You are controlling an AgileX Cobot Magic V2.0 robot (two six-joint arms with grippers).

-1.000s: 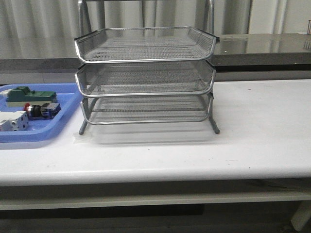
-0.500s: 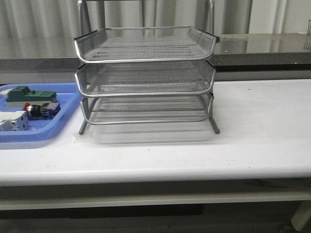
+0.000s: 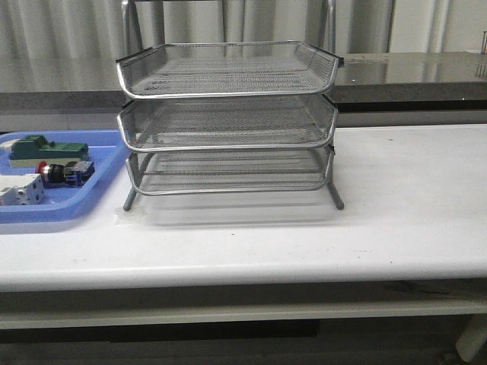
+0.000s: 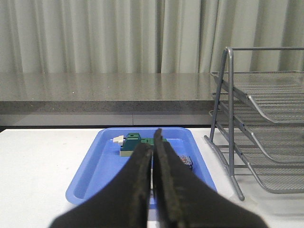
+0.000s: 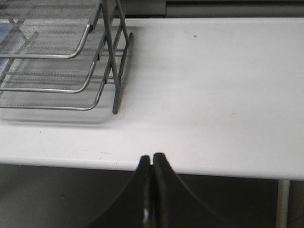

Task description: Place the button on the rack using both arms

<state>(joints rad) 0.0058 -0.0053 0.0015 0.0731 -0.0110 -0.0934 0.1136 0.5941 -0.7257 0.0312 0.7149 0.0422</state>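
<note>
The button, red cap to the left and black-and-blue body, lies in the blue tray at the left of the front view. In the left wrist view only its blue end shows beside my fingers. The three-tier wire rack stands mid-table; it also shows in the left wrist view and the right wrist view. My left gripper is shut and empty, held before the tray. My right gripper is shut and empty, over the table's front edge. Neither arm shows in the front view.
The blue tray also holds a green block and a white boxy switch. A grey counter runs behind the table. The white tabletop stretches to the right of the rack.
</note>
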